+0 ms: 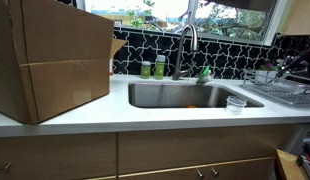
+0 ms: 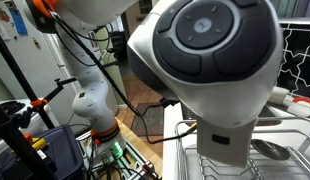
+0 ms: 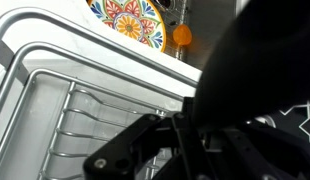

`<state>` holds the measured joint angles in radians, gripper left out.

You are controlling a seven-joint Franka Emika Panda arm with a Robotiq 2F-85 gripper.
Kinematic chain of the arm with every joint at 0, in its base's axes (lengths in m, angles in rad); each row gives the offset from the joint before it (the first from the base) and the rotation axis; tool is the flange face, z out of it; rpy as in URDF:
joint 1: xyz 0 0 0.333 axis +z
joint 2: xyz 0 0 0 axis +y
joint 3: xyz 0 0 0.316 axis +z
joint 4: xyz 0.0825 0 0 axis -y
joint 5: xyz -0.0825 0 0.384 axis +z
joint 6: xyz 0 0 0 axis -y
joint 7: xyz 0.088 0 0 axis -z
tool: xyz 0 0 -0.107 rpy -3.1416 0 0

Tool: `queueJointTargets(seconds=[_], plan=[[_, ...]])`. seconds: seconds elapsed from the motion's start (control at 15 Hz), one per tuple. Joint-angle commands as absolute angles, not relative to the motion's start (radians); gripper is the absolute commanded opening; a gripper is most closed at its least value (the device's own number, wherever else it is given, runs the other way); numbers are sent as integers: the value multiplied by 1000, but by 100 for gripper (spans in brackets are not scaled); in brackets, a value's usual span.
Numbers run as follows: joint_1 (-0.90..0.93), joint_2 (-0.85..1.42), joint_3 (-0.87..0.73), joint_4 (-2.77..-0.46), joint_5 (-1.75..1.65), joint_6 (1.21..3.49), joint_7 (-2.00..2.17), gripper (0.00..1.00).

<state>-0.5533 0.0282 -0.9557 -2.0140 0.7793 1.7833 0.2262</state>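
In the wrist view my gripper is shut, its dark fingers just above the wires of a metal dish rack. A black object is likely held between them. Its large black blurred shape fills the upper right of that view and hides what lies behind it. A colourful patterned plate and a small orange object sit beyond the rack. In an exterior view the gripper reaches in over the dish rack at the counter's right end.
A steel sink with a faucet sits mid-counter, a clear cup at its right rim and green containers behind it. A big cardboard box stands at the left. The arm's body blocks most of an exterior view.
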Motion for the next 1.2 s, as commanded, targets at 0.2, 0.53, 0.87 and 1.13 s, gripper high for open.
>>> queueJointTargets(seconds=[0.2,0.53,0.87,1.13], plan=[[-572,99,-955,-2001,787,1766,153,2],[-579,123,-948,-2004,773,1777,120,3],[-583,132,-945,-1998,761,1779,113,48],[-588,133,-945,-1992,758,1784,123,79]])
